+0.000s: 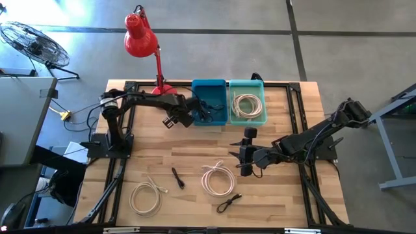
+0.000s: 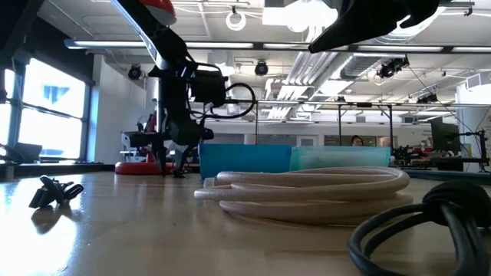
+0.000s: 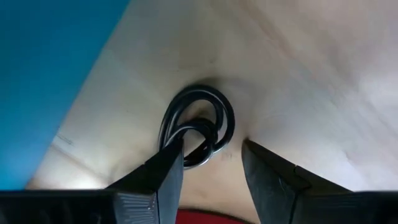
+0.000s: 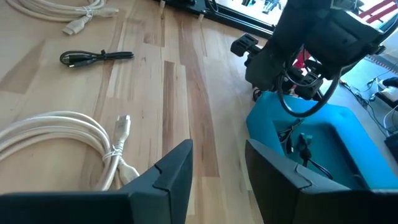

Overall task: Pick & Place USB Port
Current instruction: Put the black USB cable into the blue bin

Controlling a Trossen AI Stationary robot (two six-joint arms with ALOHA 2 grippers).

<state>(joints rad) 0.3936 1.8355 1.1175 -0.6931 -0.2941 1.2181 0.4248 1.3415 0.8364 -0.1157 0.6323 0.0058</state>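
Spreading across a wooden table [image 1: 162,162] in an open-ceilinged hall, cables; both grippers part-open, empty

Red desk lamp [image 1: 141,39] (far edge), floor fan [image 1: 36,43]

White cable coil [image 2: 307,188] front of blue bin [image 2: 244,161], blk cable [image 2: 430,222] nearby

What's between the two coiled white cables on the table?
From above, a small black cable lies between the left white coil and the right white coil.
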